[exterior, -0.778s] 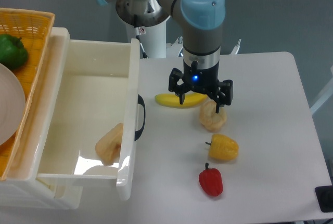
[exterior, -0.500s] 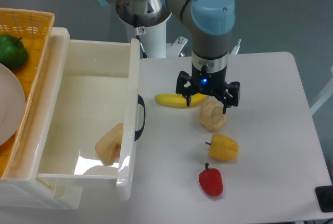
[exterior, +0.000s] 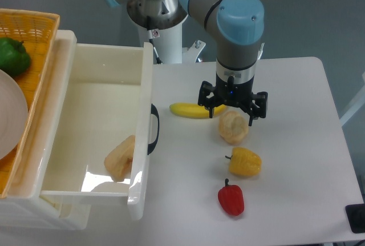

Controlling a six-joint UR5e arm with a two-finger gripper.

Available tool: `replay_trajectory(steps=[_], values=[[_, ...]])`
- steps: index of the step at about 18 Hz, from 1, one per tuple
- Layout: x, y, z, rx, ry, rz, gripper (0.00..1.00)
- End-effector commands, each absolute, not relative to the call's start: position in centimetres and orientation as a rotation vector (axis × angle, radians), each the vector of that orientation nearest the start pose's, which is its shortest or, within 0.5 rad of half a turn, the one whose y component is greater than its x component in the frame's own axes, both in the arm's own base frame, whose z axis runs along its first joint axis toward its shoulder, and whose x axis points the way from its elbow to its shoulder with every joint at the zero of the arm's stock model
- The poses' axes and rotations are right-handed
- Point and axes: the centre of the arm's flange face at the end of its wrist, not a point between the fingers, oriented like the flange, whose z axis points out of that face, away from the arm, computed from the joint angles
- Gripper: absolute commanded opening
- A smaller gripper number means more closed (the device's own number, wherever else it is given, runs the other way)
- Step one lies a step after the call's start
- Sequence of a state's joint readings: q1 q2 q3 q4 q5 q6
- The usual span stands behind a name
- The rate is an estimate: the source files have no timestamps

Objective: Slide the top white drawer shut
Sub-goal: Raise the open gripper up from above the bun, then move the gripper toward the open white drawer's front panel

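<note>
Hovering w/ fingers apart, our gripper (exterior: pixel 232 108) hasn't begun.
Top white drawer (exterior: pixel 97 126) fully out, well left of fingertips.

White tabletop against a grey-blue backdrop

The tabletop (exterior: pixel 296 160) spreads matte white below and around the gripper (exterior: pixel 232 113); behind it a plain grey-blue wall (exterior: pixel 319 12); even, soft light, faint shadows beneath.

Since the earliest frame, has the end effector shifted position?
Yes. The end effector moved rightward, away from the top white drawer, and now hangs open over the pale bread roll beside the banana.
</note>
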State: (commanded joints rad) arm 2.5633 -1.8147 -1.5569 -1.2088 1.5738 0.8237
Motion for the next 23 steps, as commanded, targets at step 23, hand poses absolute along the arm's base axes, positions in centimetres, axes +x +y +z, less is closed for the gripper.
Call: replay_trajectory(steps=[23], values=[[-43.0, 44.6, 37.2, -2.949, -0.668, -0.004, 1.00]])
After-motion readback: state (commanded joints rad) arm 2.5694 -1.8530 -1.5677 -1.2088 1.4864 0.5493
